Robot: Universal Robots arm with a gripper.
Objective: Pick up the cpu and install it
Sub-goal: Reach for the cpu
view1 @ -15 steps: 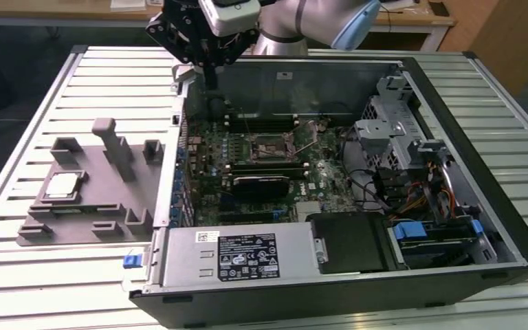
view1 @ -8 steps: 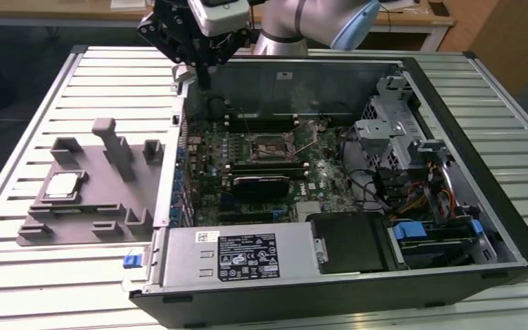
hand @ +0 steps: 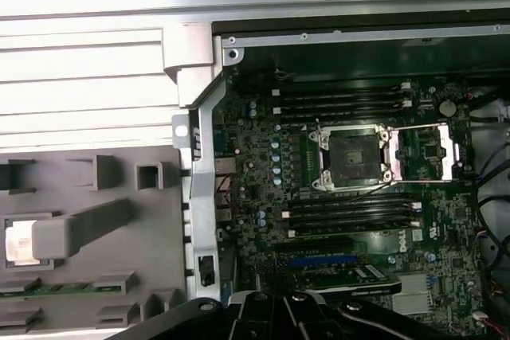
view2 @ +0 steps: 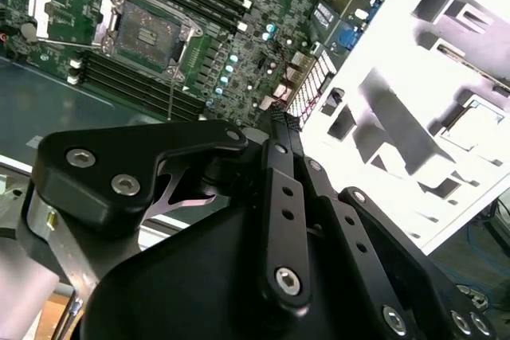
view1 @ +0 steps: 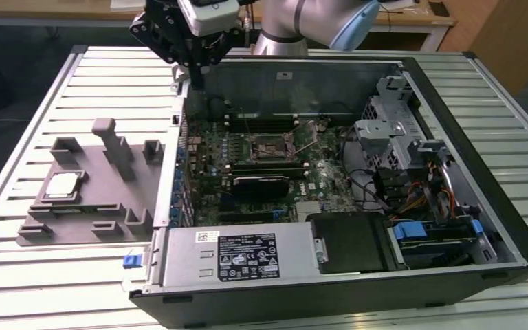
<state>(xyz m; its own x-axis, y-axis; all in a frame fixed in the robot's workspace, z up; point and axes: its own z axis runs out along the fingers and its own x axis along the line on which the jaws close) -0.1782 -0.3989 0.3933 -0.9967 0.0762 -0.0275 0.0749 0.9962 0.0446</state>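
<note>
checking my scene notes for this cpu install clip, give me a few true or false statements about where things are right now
1. The cpu lies on the grey fixture tray, outside the computer case. True.
2. The gripper is carrying the cpu. False: it hangs over the case's far edge in the exterior view and nothing shows in it; the cpu is on the tray.
3. The cpu socket on the motherboard is empty, its metal frame swung open. True.
4. The fixture tray sits to the exterior view's right of the case. False: it is on the exterior view's left.
</note>
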